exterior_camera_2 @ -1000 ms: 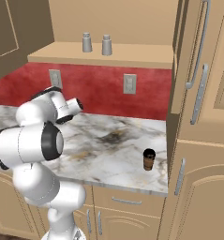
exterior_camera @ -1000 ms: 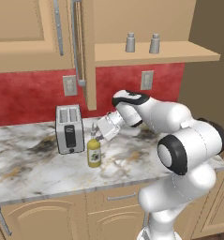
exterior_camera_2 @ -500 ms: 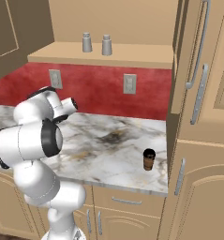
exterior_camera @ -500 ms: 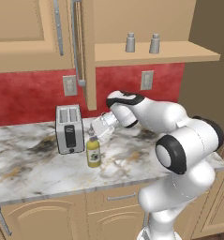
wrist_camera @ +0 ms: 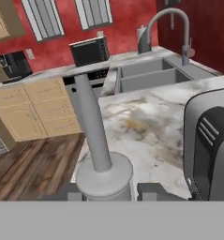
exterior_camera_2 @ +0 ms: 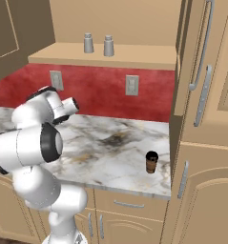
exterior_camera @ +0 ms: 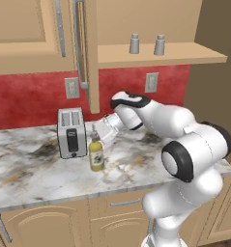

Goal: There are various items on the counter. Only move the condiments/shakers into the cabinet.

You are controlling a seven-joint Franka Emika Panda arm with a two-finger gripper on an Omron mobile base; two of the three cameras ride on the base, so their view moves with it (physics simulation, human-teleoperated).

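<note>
1. While the arm is reaching low over the counter (exterior_camera: 35,169), the claw (exterior_camera: 98,136) is sitting at the neck of the squeeze bottle (exterior_camera: 96,153), with its fingertips (wrist_camera: 153,191) flanking the cap on either side.
2. From the hand view the claw looks to be pinching the squeeze bottle just below the nozzle (wrist_camera: 92,124); the fingers are sitting tight against the cap, though the actual contact is lying at the picture's lower edge and is hard to confirm.
3. The bottle is hanging upright just off the marble, its long axis running vertically, directly under and in front of the claw, so the lift is probably going straight up along that axis.
4. The toaster (exterior_camera: 71,131) is standing just beside the bottle on its left as the left base view shows it, close enough that a sideways swing is risking a knock.
5. The two shakers (exterior_camera: 134,43) (exterior_camera: 159,44) are already resting on the shelf (exterior_camera: 184,52) of the cabinet (exterior_camera_2: 110,19), up and to the right of the claw.
6. The cabinet door (exterior_camera: 92,53) is hanging open between the bottle and the shelf, so the path is likely needing to rise and pass around its edge.
7. A small dark cup (exterior_camera_2: 151,162) is standing well apart, near the far end of the counter.
</note>
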